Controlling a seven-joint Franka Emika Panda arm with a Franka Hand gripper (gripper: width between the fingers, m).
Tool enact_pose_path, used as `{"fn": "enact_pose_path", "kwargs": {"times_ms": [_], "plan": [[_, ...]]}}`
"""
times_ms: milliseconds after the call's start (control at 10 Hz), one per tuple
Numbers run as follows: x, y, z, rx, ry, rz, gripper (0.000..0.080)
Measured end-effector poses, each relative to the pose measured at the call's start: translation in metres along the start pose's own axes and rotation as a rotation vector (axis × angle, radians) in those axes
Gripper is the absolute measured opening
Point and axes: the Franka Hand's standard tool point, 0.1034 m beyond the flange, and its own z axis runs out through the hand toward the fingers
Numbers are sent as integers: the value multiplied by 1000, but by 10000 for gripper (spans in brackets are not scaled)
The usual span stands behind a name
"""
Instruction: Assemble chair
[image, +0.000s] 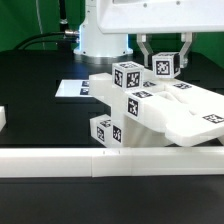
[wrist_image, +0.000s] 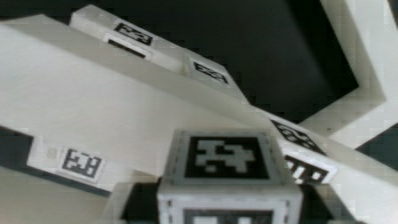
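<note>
We see the fingers (image: 165, 62) pinching a small tagged cube (image: 165, 66), which sits on the half-built chair (image: 150, 115) lying on the black surface (image: 40, 70), near the white border wall (image: 60, 160).

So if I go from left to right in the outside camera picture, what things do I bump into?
A small white block at the edge → the marker board → the pile of chair parts → the hand holding a tagged cube → the flat chair panel.
</note>
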Motion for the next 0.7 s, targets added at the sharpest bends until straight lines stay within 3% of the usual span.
{"fn": "enact_pose_path", "kwargs": {"times_ms": [200, 500, 700], "plan": [[0, -1, 0, 7, -5, 101, 284], [0, 1, 1, 89, 0, 573, 284], [-3, -2, 1, 111, -26, 844, 284]]}}
